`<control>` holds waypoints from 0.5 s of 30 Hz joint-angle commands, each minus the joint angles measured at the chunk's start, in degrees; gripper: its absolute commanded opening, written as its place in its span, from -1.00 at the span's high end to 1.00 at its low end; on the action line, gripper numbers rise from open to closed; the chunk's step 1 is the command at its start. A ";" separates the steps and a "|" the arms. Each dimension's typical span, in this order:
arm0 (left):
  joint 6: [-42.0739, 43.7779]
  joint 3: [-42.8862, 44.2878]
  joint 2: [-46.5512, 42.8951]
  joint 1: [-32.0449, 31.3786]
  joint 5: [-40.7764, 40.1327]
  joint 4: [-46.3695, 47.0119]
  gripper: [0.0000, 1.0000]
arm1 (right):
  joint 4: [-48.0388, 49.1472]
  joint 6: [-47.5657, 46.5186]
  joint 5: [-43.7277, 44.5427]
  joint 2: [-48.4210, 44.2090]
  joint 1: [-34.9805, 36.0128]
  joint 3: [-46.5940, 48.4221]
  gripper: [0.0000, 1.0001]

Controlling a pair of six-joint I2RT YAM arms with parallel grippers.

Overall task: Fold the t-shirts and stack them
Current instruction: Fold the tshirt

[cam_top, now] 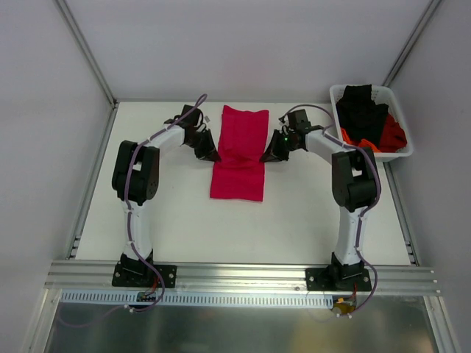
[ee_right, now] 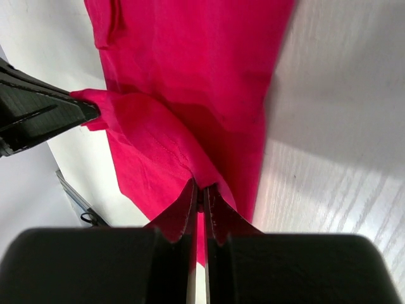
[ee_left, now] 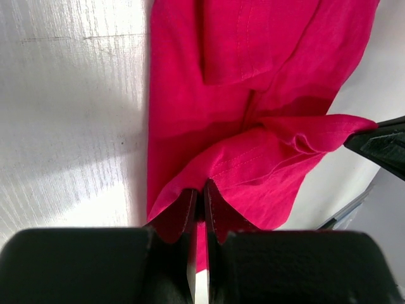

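Well, the wide white table (cam_top: 294, 220) has bare surface on either side of the cloth, with walls at left, back and right. The crimson-pink t-shirt (cam_top: 238, 158) lies mid-table as a long folded strip, its far end almost at the back edge. A white basket (cam_top: 333, 93) sits in the far right corner, a black t-shirt (cam_top: 359, 110) and an orange-red t-shirt (cam_top: 394, 136) heaped inside, shapes hard to read. Both arms reach forward and bend inward. The left gripper (cam_top: 213, 156) is clamped on the strip's left edge at mid-length; the right gripper (cam_top: 266, 157) pinches the right edge opposite. In the wrist views the fabric between them rises in a ridge, and the strip runs out of frame at the top.
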 commanded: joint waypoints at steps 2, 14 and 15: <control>1.41 3.21 1.68 0.70 1.11 0.65 1.00 | -2.87 -3.02 -2.48 2.45 -0.27 5.64 0.99; 0.09 7.59 0.81 2.54 0.58 0.65 0.20 | -4.29 -5.74 -3.01 2.99 -1.15 13.63 -0.02; 0.18 8.74 1.07 2.63 0.58 0.65 0.20 | -4.20 -6.62 -3.01 2.99 -1.15 14.60 -0.02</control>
